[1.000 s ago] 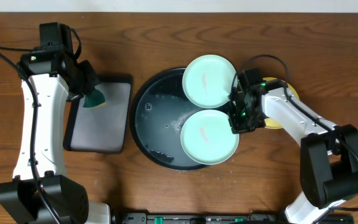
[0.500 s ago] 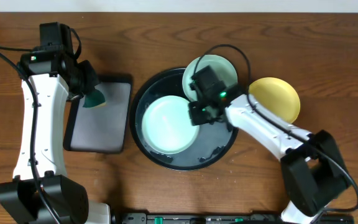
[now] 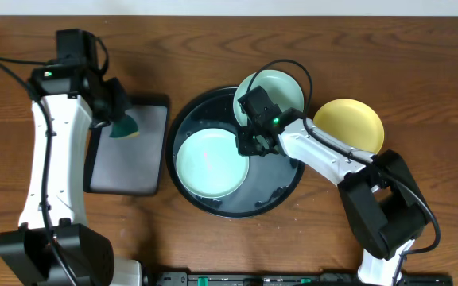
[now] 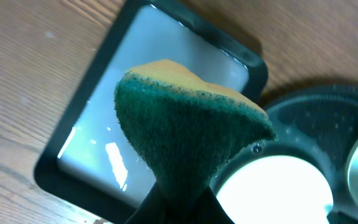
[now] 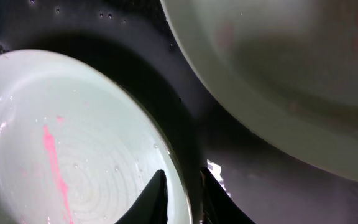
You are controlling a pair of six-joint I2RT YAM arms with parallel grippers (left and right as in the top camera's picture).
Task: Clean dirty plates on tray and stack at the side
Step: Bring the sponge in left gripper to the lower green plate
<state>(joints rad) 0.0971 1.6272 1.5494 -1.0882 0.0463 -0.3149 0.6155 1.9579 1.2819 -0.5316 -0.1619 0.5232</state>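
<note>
**Plate repositioned for scrubbing.** Since the right gripper (image 3: pixel 249 144) pinched the rim of the first mint plate (image 3: pixel 207 163), I have watched that plate move. A second ago it lay in the right half of the black tray (image 3: pixel 270 191); now it lies in the left half, directly ahead of the fingertips. The wrist view shows the rim loose between the two fingers, and a pink smear (image 5: pixel 50 158) still on the plate's face. I judge this a presentation move, because the dirty plate now lies between my two grippers and is not yet wiped.

The left gripper (image 4: pixel 180 208) is closed on the teal sponge (image 4: pixel 185 130) and holds it over the grey tray (image 3: pixel 126 163), with the black tray's raised rim between sponge and plate.

The second mint plate (image 3: pixel 283 89) sits just behind the right gripper, overlapping the tray's far rim and crowding any retreat. The yellow plate (image 3: pixel 352 123) rests on the wood beyond it, off the tray.
</note>
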